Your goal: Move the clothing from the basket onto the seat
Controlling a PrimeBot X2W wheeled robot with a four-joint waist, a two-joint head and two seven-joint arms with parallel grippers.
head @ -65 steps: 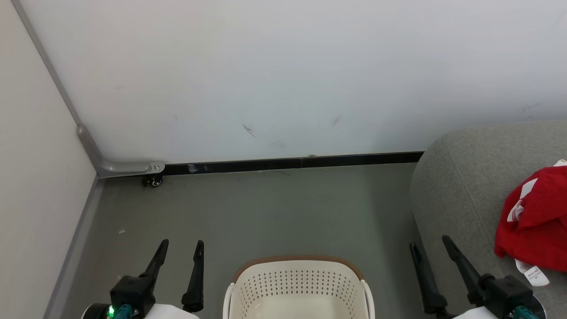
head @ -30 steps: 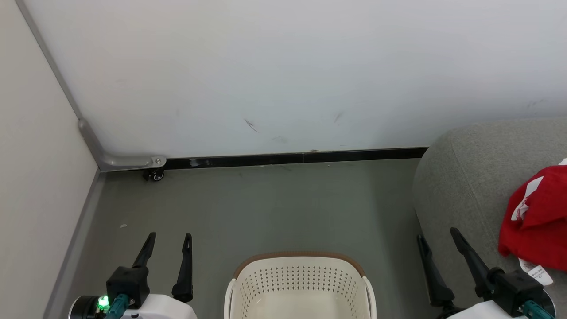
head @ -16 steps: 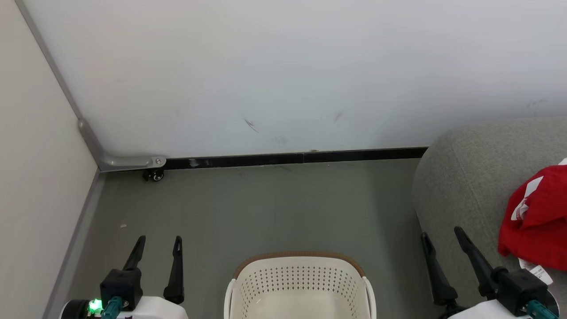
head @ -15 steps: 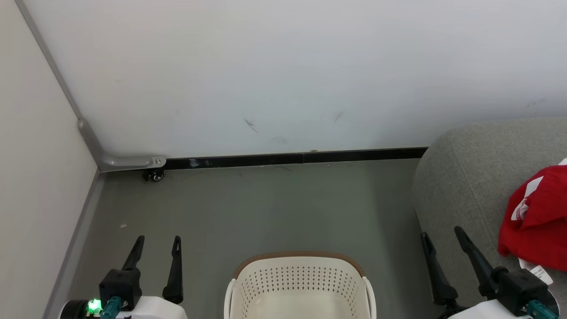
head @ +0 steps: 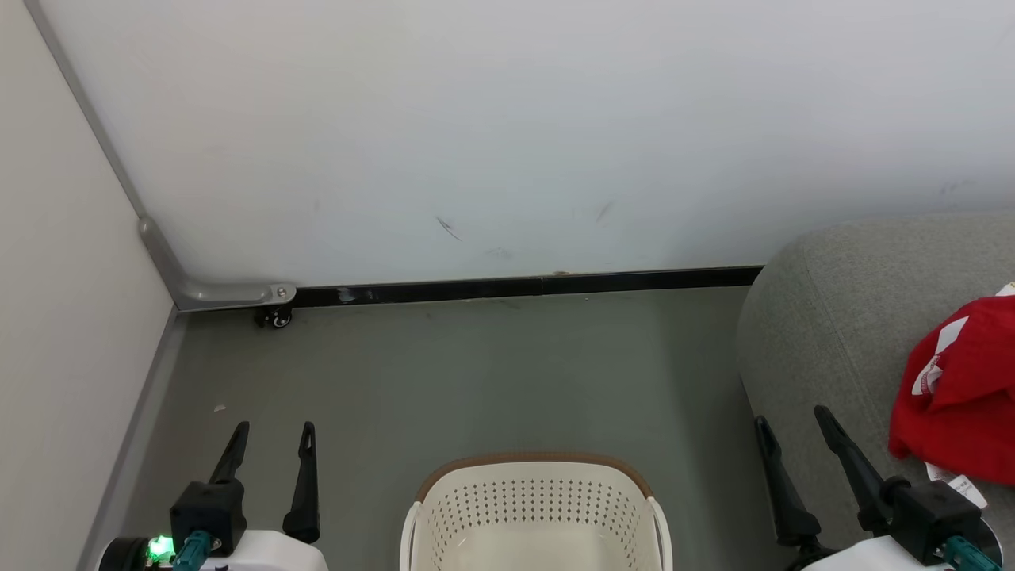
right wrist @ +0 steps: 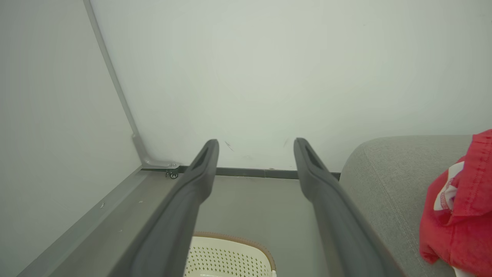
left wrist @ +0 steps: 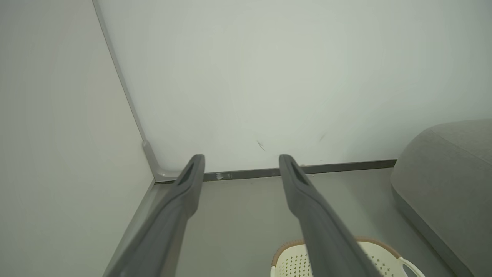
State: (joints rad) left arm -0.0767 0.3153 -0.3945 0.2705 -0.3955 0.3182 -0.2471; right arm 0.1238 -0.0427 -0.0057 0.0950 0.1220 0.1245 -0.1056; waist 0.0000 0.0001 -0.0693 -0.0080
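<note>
Lying on the seat [head: 825, 333] at far right is the clothing [head: 959, 396], a red heap with white trim. It is cut off by the frame edge, so can't tell how many pieces. A white tag [head: 955, 485] sticks out under it, print too small to read. The seat is also cropped at right and bottom; only its rounded end shows.

The basket [head: 535, 507] sits on the floor [head: 476, 381] at bottom centre, apart from the seat. Brown rim and perforated far wall are visible; the near half is cut off, so most of its inside is out of view.

Left gripper [head: 273, 430] is left of the basket, fingers spread, holding nothing. Right gripper [head: 791, 418] is between basket and clothing, over the seat's edge, fingers spread, holding nothing. Both arms are cropped at the bottom.

Beyond are the black baseboard [head: 523, 285] and a small caster [head: 275, 319] in the wall corner.
</note>
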